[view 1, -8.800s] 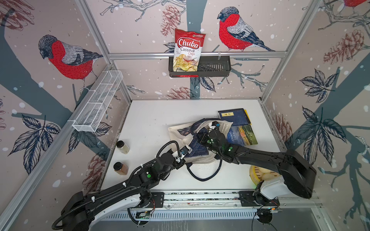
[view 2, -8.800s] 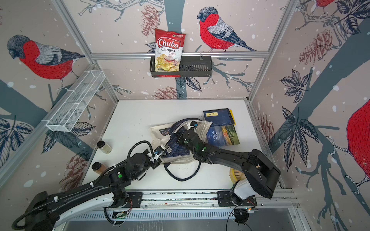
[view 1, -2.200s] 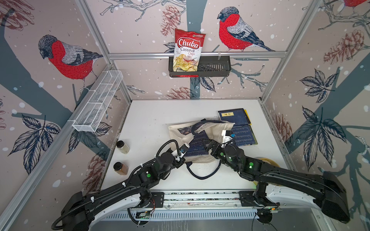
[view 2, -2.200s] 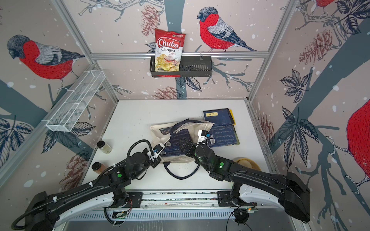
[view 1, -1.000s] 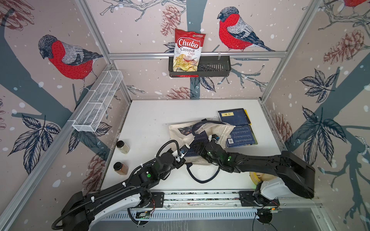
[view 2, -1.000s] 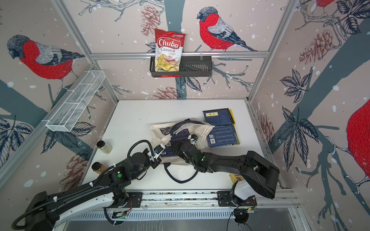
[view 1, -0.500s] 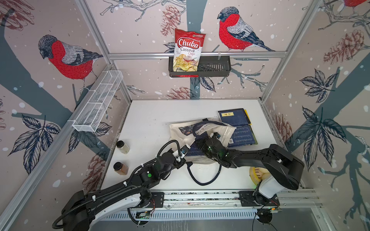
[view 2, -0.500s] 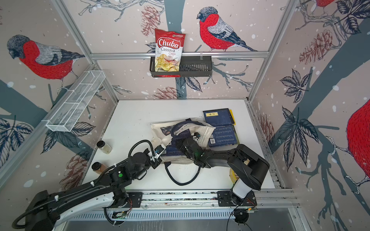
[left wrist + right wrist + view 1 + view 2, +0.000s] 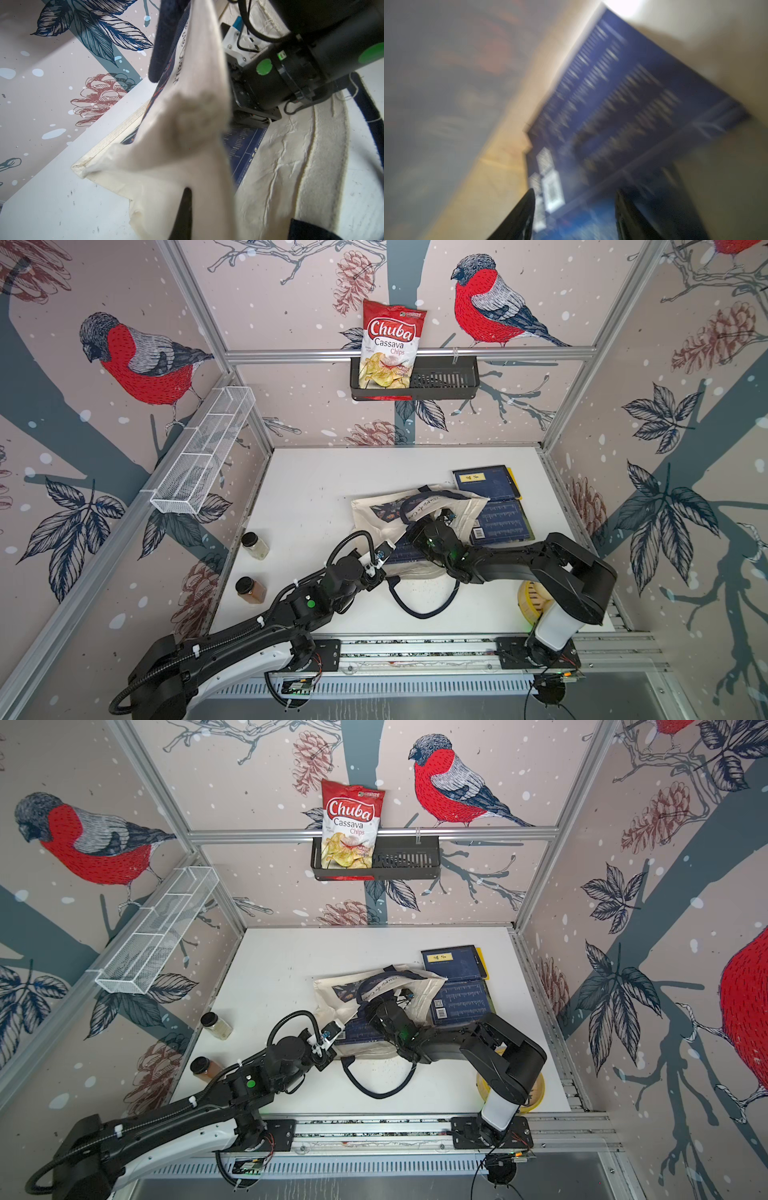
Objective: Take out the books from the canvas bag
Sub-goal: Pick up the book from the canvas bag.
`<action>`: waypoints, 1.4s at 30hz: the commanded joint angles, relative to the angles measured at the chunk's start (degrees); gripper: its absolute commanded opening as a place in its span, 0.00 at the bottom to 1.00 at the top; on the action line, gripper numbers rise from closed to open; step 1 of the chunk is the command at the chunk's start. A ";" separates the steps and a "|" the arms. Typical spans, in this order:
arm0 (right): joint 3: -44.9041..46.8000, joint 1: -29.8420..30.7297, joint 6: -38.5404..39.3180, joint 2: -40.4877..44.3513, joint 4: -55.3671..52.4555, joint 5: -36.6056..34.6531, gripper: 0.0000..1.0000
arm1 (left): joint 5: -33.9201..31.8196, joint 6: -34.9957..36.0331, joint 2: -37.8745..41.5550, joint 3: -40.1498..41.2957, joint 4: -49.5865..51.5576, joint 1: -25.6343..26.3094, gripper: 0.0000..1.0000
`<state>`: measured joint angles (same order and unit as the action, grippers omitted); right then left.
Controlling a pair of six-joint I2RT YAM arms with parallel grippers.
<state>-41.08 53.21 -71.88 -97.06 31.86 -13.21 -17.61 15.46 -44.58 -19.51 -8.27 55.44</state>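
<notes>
Navy book [image 9: 612, 99] lies flat inside the canvas bag [image 9: 368, 512], at its mouth, barcode label [image 9: 550, 193] at the near end. Its long axis runs away from the right hand [image 9: 574, 194], deeper into the bag. Bag lies on its side mid-worktop [image 9: 316, 489], mouth toward the robot, one strap handle [image 9: 419, 612] looped out in front. Right hand is much the nearer: in the mouth, over the book's near end, fingers [image 9: 523, 214] apart, one to each side. It is not clamped, and blur hides whether either finger touches the cover. Left hand [image 9: 385, 549] is pinched shut on the bag's upper lip, holding it up off the book. Judgement: the pull would go mostly to the robot's right, along the book's length. Two navy books [image 9: 500, 522] lie out on the worktop just beyond the bag, to the robot's right. Top views hide the right fingertips under the raised lip; the right wrist view shows them, smeared. Only the left wrist view shows cloth bunched over the left finger.
</notes>
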 commanded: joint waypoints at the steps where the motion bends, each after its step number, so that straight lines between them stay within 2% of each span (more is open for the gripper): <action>1: -1.45 -0.94 2.16 -1.11 2.68 -1.68 0.61 | 1.44 1.03 0.25 -0.21 -3.68 0.02 0.00; 6: -0.69 -2.35 0.02 -3.06 6.34 2.22 0.61 | 1.34 1.02 0.61 -0.12 -3.60 0.09 0.00; 11: 0.74 1.75 -1.27 -0.25 1.96 -2.27 0.75 | 1.46 1.04 0.59 -0.33 -3.69 0.02 0.00; 13: 2.15 3.95 -2.78 1.43 0.11 -4.91 0.78 | 1.52 1.03 0.62 -0.27 -3.58 0.03 0.00; 16: 4.82 4.88 -6.62 1.88 0.87 -3.40 0.79 | 1.56 1.10 0.58 -0.33 -3.55 0.02 0.00; 21: 5.59 2.53 -7.85 -0.70 3.56 -0.94 0.74 | 1.59 1.08 0.45 -0.36 -3.64 0.07 0.00; 28: 0.56 -2.55 -6.72 -6.81 4.12 3.43 0.72 | 1.31 1.06 0.33 -0.34 -3.50 0.07 0.00; 37: 2.14 -2.17 -4.20 -9.96 17.51 0.46 0.59 | 1.67 1.07 -0.18 -0.36 -3.57 0.02 0.00; 42: 0.71 -2.26 -1.11 -8.57 16.86 -1.22 0.52 | 1.70 1.07 -0.30 -0.33 -3.68 0.02 0.00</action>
<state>-39.48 50.98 -75.68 -106.54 45.69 -12.03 -16.97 15.49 -44.93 -19.51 -8.27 55.40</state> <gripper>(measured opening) 0.521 0.053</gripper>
